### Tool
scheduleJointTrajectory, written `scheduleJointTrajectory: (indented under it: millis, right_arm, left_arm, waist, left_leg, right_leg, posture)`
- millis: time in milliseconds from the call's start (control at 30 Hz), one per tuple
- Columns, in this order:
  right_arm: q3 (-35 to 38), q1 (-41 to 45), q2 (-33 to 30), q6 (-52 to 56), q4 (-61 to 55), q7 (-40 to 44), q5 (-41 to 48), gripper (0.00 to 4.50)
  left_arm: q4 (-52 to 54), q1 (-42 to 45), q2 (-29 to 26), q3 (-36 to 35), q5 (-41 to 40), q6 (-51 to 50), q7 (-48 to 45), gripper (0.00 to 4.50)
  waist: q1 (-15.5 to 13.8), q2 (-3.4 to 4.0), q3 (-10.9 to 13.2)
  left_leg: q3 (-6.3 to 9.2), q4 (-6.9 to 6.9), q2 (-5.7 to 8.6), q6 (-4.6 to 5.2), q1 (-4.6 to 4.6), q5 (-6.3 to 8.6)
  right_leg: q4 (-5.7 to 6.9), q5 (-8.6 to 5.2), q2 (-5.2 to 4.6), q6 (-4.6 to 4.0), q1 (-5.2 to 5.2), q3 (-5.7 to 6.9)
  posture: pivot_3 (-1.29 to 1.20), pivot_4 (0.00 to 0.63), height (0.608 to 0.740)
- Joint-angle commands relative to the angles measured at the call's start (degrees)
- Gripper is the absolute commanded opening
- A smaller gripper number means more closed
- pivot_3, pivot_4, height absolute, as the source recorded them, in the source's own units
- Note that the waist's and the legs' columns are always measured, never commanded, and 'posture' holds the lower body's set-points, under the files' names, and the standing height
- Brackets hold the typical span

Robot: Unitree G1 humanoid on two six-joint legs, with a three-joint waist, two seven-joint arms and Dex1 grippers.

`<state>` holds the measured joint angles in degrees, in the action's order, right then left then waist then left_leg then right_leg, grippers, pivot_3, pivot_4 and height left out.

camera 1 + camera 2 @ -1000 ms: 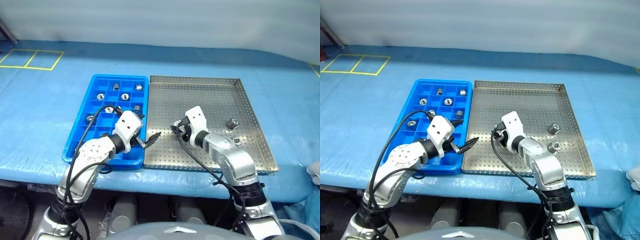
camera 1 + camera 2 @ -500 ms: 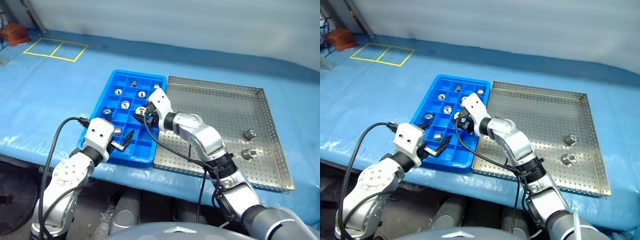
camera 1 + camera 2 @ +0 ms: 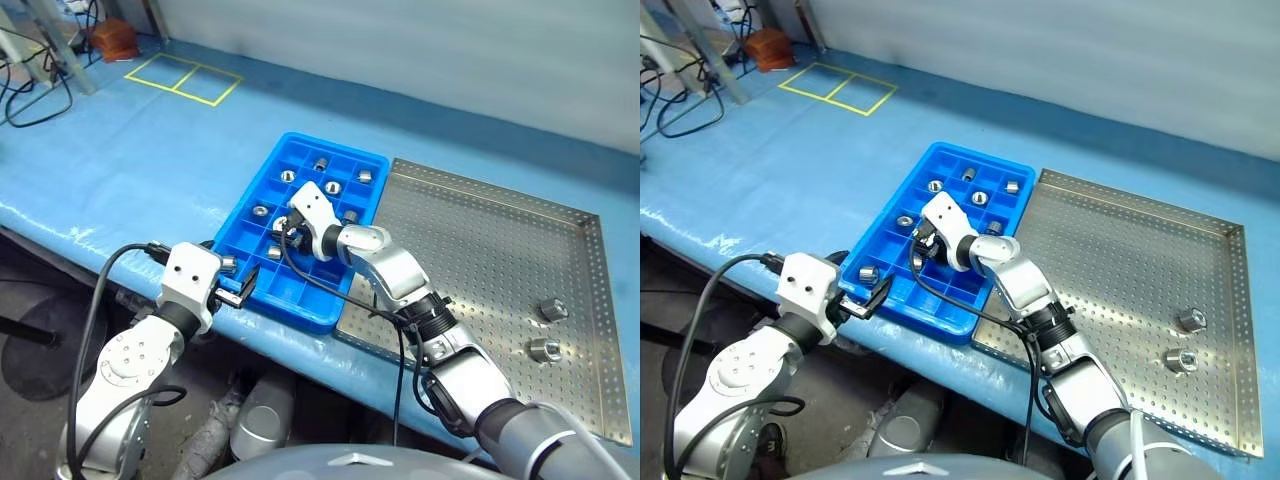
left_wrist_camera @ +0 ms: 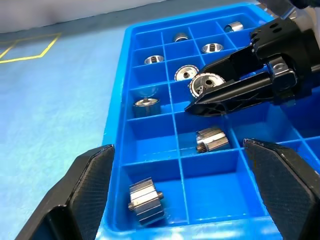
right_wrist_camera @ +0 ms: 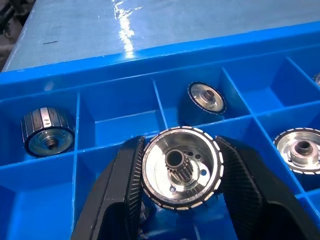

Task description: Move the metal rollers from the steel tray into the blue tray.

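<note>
The blue tray [image 3: 247, 199] lies left of the steel tray [image 3: 480, 250] and holds several metal rollers in its compartments, such as one [image 4: 145, 199] near its front corner. My right gripper [image 3: 289, 231] hovers over the middle of the blue tray, shut on a shiny toothed roller [image 5: 181, 167] with a central hole. That held roller [image 4: 204, 84] hangs just above a compartment. My left gripper [image 3: 243, 288] is open and empty at the blue tray's near left edge. Two rollers [image 3: 548, 309] [image 3: 545, 350] rest on the steel tray's far right side.
Both trays sit on a blue-covered table [image 3: 150, 150] with a yellow taped rectangle [image 3: 185, 78] at the back left. Cables [image 3: 30, 60] and a small brown object [image 3: 110, 38] lie beyond the table's left end.
The camera has swung left. My right gripper carried the roller from over the steel tray to over the blue tray's middle. My left gripper drew back to the tray's near left edge.
</note>
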<state>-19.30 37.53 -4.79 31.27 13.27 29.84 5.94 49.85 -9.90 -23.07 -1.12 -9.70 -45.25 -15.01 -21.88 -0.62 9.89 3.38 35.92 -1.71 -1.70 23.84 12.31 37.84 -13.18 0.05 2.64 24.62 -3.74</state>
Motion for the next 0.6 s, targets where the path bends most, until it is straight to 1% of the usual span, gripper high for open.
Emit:
scheduleJointTrajectory:
  millis: [33, 233, 600]
  right_arm:
    - [2.64, -0.38, 0.36, -0.42, -2.64, -1.11, 0.45, 1.88]
    - [3.72, -1.13, -0.16, 0.1, -3.98, -1.95, 0.05, 1.88]
    - [4.79, -1.93, -1.22, 0.59, -5.81, -3.06, -0.32, 1.88]
  left_arm:
    - [1.39, 1.12, -0.82, 0.01, -0.15, -0.04, -0.47, 4.5]
    - [0.03, 2.73, -1.14, 0.81, -0.38, -0.27, -1.05, 4.5]
    - [-0.76, 3.06, -1.1, 1.21, -0.54, -0.08, -1.9, 4.5]
  waist:
    - [-0.94, 0.0, 0.0]
    - [-2.65, 0.0, 0.0]
    - [-2.6, 0.0, 0.0]
  left_leg:
    - [0.0, 0.01, 0.0, -0.04, 0.01, 0.0]
    - [-0.03, 0.02, -0.01, -0.16, 0.04, 0.01]
    - [-0.03, 0.02, -0.09, -0.26, 0.05, 0.05]
  right_leg:
    - [0.0, -0.02, 0.0, -0.03, 0.0, 0.0]
    - [-0.04, -0.11, -0.01, -0.17, 0.03, 0.0]
    - [-0.03, -0.05, 0.05, -0.07, 0.05, 0.04]
  posture:
    - [0.55, 0.15, 0.74]
    - [0.52, 0.15, 0.74]
    - [0.5, 0.15, 0.74]
